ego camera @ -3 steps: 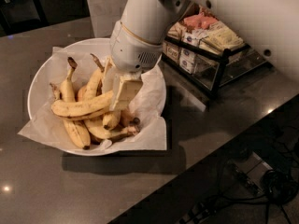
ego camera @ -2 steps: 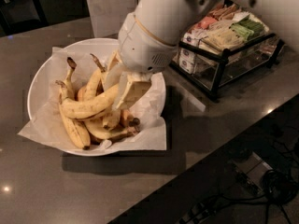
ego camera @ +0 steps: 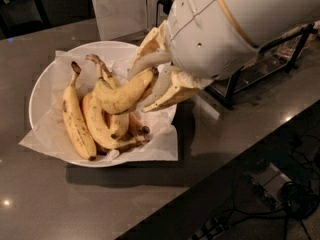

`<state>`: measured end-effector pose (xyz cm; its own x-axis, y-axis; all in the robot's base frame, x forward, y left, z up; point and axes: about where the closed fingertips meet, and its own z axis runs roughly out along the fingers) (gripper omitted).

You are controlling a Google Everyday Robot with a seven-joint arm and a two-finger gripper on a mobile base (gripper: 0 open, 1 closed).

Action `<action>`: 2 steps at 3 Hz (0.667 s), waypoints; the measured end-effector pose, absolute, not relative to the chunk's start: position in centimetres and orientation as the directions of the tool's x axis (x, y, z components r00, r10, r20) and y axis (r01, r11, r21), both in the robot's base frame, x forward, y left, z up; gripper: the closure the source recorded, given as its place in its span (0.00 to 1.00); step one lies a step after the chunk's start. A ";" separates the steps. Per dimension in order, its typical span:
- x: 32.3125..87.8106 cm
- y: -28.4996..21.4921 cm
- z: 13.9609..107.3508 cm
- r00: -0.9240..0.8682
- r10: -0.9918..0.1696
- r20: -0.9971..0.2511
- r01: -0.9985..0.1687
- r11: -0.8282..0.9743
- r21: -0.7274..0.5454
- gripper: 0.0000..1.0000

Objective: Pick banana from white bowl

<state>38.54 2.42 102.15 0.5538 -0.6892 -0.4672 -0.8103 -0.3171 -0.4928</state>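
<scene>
The white bowl [ego camera: 36, 91] stands on the grey counter, lined with a white paper sheet [ego camera: 160, 144]. Several slimmer yellow bananas [ego camera: 75, 121] lie in it. The plump, curved banana [ego camera: 122, 95] is raised above the others, tilted, with its right end between the fingers. My gripper [ego camera: 151, 81] hangs over the bowl's right half and is shut on this banana. One cream finger [ego camera: 145, 61] sits above it and one below. The big white arm housing [ego camera: 225, 29] hides the bowl's far right rim.
A black wire rack [ego camera: 232, 86] stands on the counter just right of the bowl, mostly hidden by the arm. A white upright object [ego camera: 120, 9] is behind the bowl. The counter's front edge [ego camera: 200, 179] runs diagonally, with cables [ego camera: 295, 199] on the floor below.
The gripper has closed on the plump banana and lifted its right end up out of the pile. The arm now fills more of the upper right.
</scene>
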 end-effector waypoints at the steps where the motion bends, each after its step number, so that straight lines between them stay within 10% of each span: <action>1: 36.2 0.6 104.9 0.586 -0.662 -0.467 -0.770 -0.277 -0.575 1.00; 2: 34.7 -0.9 106.6 0.621 -0.624 -0.474 -0.728 -0.235 -0.643 1.00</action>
